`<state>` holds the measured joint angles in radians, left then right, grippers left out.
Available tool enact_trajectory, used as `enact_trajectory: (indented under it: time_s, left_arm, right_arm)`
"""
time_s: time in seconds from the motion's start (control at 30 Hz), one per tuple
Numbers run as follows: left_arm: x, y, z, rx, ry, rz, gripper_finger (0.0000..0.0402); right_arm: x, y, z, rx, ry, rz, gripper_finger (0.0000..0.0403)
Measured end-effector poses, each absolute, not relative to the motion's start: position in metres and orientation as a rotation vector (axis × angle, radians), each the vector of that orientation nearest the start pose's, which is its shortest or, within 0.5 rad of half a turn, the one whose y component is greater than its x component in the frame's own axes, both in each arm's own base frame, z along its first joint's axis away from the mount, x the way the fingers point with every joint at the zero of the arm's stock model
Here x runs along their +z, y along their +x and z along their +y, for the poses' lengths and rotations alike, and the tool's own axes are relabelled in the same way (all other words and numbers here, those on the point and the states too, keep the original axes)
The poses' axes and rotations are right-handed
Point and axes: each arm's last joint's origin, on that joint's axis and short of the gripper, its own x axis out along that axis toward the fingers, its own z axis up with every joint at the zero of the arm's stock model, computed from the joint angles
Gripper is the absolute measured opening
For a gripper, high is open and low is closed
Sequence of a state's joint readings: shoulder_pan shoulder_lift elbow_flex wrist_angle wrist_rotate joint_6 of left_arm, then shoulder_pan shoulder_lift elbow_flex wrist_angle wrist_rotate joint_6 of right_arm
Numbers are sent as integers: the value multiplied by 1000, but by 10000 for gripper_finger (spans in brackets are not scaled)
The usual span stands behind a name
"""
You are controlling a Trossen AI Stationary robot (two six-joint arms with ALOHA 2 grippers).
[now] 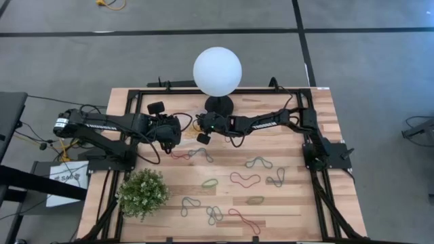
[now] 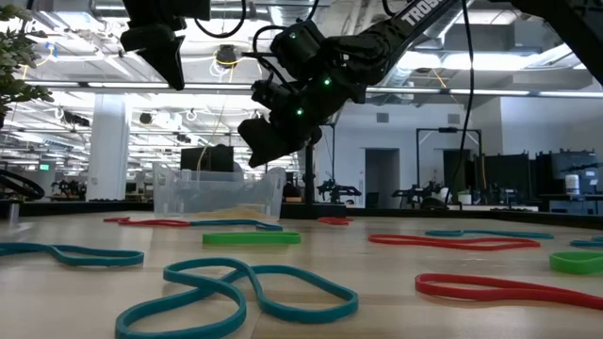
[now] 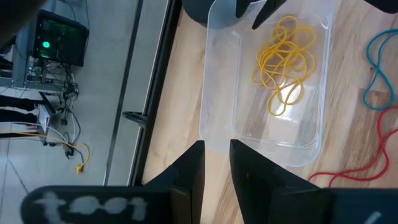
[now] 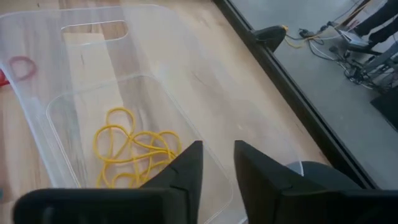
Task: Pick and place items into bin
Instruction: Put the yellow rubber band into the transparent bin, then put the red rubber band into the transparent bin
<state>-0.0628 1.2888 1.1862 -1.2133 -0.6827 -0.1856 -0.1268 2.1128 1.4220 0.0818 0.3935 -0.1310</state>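
**Releasing over the bin: right hand empty, loops left on the counter**

Hovering above the bin (image 4: 124,93), the right hand (image 4: 216,163) has its fingers slightly parted with a narrow gap between them and nothing pinched. The step in hand reads as a drop just made or finishing.

- Right hand: in the high view (image 1: 203,135) at about 12 o'clock from counter centre, just in front of the lamp base (image 1: 219,104).
- Left hand (image 3: 216,163): fingers a little apart, nothing between them; raised beside the bin, at about 9 o'clock from the right hand in the high view (image 1: 169,140).
- Bin: clear tub on the wooden counter (image 1: 298,203), between the two hands; holds a tangle of yellow loops (image 3: 286,59).
- Items outstanding: red loops (image 1: 245,179), green loops (image 1: 209,183), grey-blue loops (image 1: 259,163), spread from 3 to 7 o'clock of the bin.
- Also present: white globe lamp (image 1: 217,71) at 12 o'clock; leafy plant (image 1: 142,193) at 8 o'clock.

Next move, as judged: one hand lifts clear, travels to a loose loop, spreads wider, descends flat to the wood and nips the thin band.
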Motion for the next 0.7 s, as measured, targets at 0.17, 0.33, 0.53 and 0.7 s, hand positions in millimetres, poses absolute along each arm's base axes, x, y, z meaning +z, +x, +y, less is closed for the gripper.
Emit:
enact_trajectory:
  time_s: [0.17,0.33,0.53,0.7]
  left_arm:
    - [304,220,4,641,321,1178,66]
    - [304,220,4,640,319,1178,66]
    - [304,220,4,615,300,1187,66]
    - [304,220,4,619,294,1185,66]
  right_arm:
    - [166,456,-69,-465,-210,642,118]
    - [175,454,-56,-413,-304,658,122]
    - [204,440,-27,-354,-441,733,116]
    - [226,411,-6,-337,-410,878,116]
